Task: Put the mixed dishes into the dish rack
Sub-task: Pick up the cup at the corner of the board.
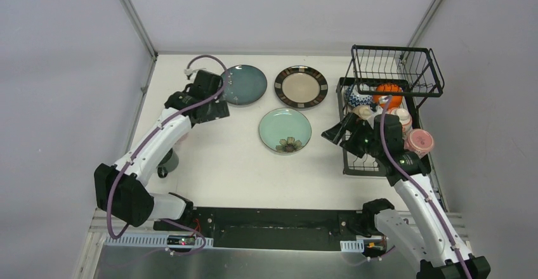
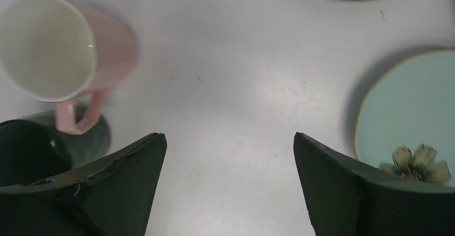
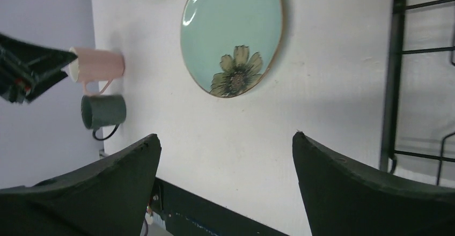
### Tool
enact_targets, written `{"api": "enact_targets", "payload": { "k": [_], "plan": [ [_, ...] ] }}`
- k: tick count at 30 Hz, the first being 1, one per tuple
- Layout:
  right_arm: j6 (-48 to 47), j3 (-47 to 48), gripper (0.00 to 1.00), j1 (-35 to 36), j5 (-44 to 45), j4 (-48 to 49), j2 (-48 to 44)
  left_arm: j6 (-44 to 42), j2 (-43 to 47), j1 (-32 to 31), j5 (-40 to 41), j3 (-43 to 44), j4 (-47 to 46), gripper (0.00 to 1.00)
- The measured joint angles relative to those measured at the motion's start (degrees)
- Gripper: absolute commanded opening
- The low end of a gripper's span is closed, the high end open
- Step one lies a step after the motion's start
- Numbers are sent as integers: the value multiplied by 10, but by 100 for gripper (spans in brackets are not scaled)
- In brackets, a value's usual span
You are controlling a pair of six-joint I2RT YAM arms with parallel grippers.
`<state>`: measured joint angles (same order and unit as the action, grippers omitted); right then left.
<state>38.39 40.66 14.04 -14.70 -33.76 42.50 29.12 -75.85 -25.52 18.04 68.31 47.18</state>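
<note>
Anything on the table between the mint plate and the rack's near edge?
No. Between the mint plate and the rack lies only bare white table; the right wrist view shows it best, the top view agrees.

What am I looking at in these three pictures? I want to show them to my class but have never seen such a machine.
These are two white robot arms bolted to the near edge of a table, each ending in a two-finger gripper. The wide picture comes from a camera fixed above and behind them. The other two come from cameras on the wrists, so the dark shapes at the bottom are each arm's own fingers.

On the table lie three plates: teal, beige and mint with a flower. A pink cup and a dark green cup stand upright at the left. The black wire rack at the right already holds bowls and cups.

The left gripper and the right gripper are both open and hold nothing.
</note>
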Motion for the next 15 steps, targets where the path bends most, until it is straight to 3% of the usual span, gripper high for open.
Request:
{"api": "enact_targets", "payload": {
  "k": [6,15],
  "plan": [
    [-6,-16,95,52,-27,47,-2,-7,-26,89,71,35,5,80],
    [-12,-31,96,64,-42,68,-9,-61,-161,194,73,116,3,75]
  ]
}}
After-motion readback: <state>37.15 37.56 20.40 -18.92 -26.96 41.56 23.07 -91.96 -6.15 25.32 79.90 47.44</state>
